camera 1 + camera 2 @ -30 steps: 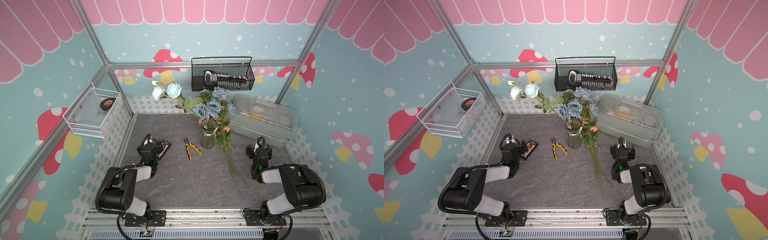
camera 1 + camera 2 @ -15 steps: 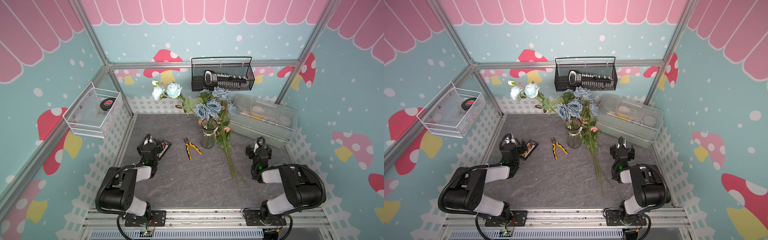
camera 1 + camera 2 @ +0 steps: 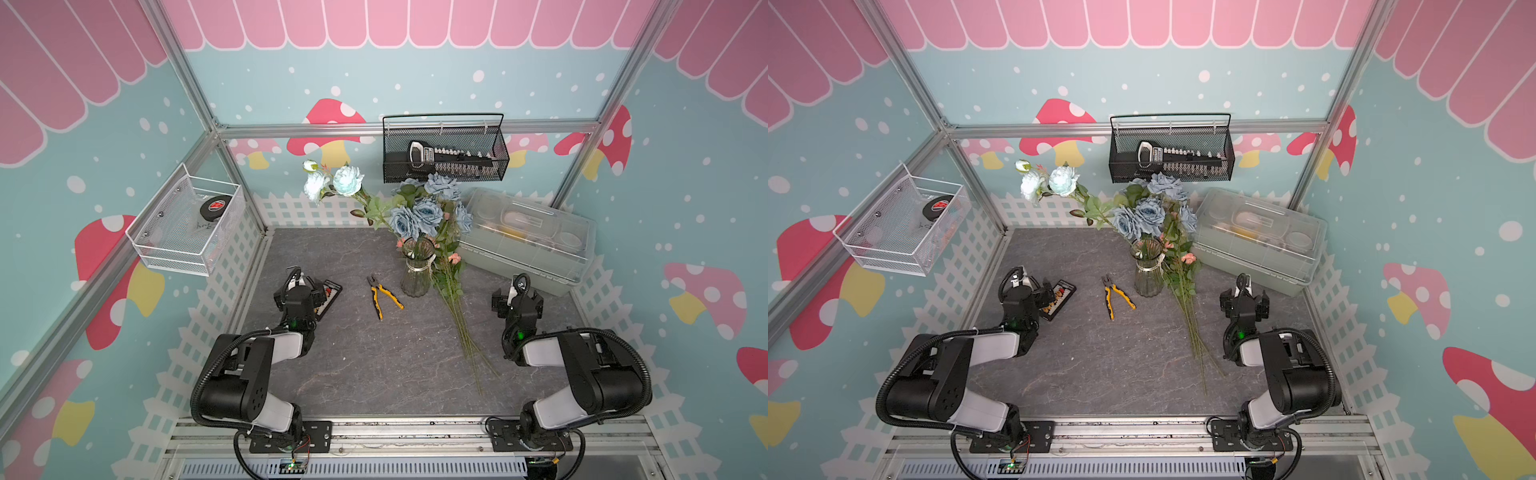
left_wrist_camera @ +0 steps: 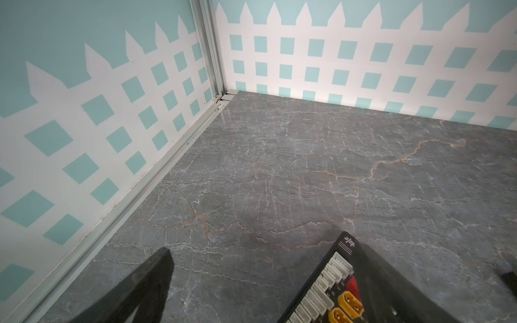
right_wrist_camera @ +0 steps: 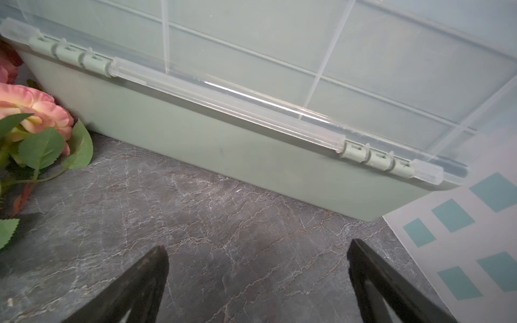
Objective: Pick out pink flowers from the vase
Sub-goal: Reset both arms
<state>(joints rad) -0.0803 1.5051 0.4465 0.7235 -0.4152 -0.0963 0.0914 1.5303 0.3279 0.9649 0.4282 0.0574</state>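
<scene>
Ruffled pink flowers (image 5: 50,110), seemingly long-stemmed

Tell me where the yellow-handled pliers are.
In both top views the pliers lie on the grey table, just on the left arm's side of the vase, between it and the black connector board.

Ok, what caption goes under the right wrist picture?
Open right pincer faces the lidded plastic box on the grey table, a pink flower beside it.
</scene>
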